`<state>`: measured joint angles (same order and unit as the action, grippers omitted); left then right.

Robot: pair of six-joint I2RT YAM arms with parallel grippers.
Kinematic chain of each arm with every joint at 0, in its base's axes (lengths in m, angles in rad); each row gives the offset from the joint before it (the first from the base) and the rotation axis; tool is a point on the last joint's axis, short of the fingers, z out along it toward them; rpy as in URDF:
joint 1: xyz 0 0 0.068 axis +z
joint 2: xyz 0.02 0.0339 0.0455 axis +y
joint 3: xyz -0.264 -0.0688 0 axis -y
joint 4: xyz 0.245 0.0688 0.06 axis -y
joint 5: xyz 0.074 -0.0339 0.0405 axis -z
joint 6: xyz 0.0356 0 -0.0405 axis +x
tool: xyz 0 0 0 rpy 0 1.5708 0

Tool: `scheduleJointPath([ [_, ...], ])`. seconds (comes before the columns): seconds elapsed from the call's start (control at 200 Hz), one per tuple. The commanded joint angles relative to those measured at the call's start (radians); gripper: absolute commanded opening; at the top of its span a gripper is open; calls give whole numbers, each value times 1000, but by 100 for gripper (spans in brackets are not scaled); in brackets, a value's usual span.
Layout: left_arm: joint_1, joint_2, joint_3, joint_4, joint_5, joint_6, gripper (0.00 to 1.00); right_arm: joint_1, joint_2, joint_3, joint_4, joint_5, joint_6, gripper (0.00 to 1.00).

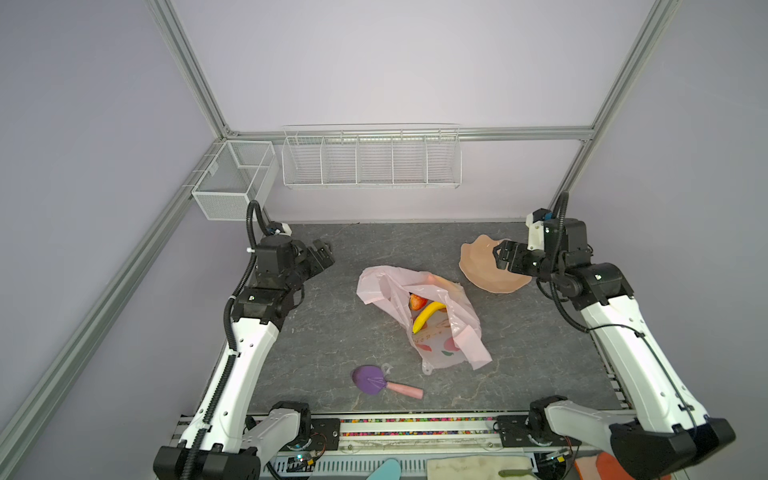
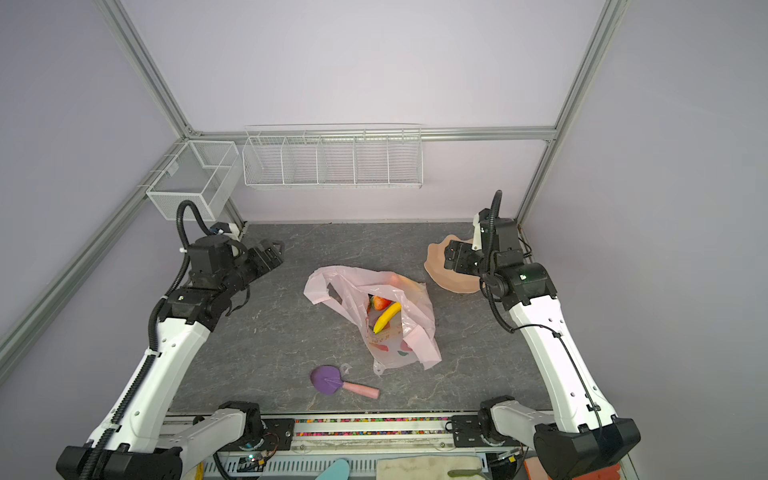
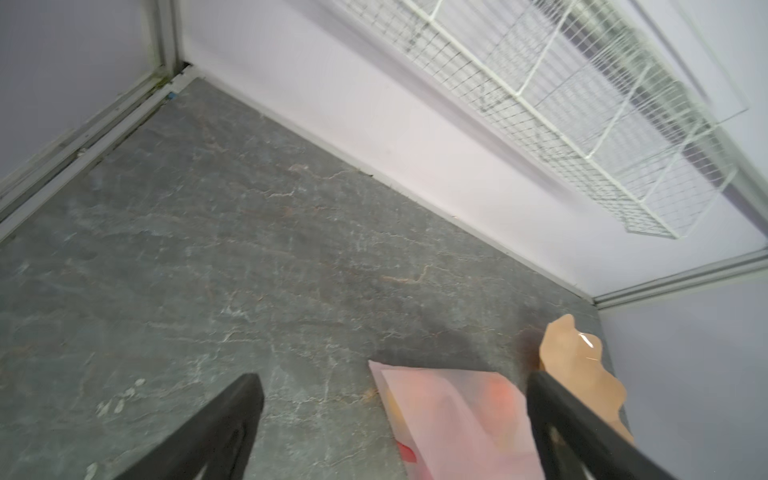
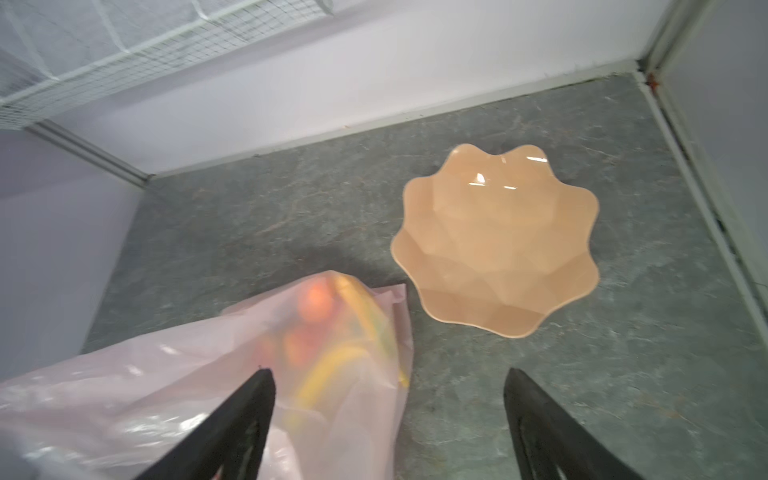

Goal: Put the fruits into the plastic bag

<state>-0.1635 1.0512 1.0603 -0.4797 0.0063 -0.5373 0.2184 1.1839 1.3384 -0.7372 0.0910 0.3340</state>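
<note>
In both top views, one plastic bag (image 1: 374, 286) lies mid-table, one banana (image 1: 428, 316) and one strawberry (image 1: 417, 301) showing inside; one bowl (image 1: 478, 266) sits at two o'clock. Left wrist view: left gripper (image 3: 392, 378) gapes. Right wrist view: right gripper (image 4: 389, 374) gapes; fruits (image 4: 320, 332) blur through the bag.

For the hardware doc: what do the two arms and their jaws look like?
Left arm and right arm match: white tapered link shells, black joints and wrists, black corrugated conduit near the wrists. A thin black wire runs along the right one. Both jaws are plain black, tapered.

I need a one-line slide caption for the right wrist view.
Open right gripper facing the plastic bag, fruits inside, and the empty wavy-edged bowl.
</note>
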Motion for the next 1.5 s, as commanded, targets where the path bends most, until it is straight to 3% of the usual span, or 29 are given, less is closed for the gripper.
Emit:
scheduleJointPath([
  [0.0,9,-41,-153,185,-143,80,99,-58,-10,-165,172,137,-135,89],
  [0.065,27,-48,-265,317,-283,67,99,-111,20,-249,283,162,-169,89],
  [0.145,77,-27,-396,540,-299,133,99,-175,90,-320,387,183,-185,89],
  [0.265,108,53,-575,880,-351,244,99,-216,187,-506,688,160,-249,89],
  [0.38,109,114,-716,1129,-334,350,99,-220,233,-657,955,84,-246,89],
  [0.475,116,98,-737,1080,-304,386,99,-208,241,-728,1080,139,-279,88],
  [0.56,115,132,-795,1196,-290,436,99,-203,219,-825,1271,149,-322,88],
  [0.685,117,264,-788,1371,-245,481,99,-185,230,-932,1485,102,-376,88],
  [0.855,119,523,-796,1669,-136,543,98,-137,281,-988,1632,154,-418,88],
  [0.985,131,442,-738,1429,-135,514,98,-138,293,-1007,1673,160,-412,89],
  [1.065,133,487,-701,1429,-107,532,98,-154,326,-997,1675,172,-385,89],
  [1.125,137,490,-700,1426,-92,533,98,-157,383,-1006,1771,194,-384,89],
  [1.205,138,492,-681,1397,-96,531,98,-161,345,-983,1655,200,-359,89],
  [1.5,142,492,-659,1355,-105,519,99,-182,351,-976,1654,196,-339,89],
])
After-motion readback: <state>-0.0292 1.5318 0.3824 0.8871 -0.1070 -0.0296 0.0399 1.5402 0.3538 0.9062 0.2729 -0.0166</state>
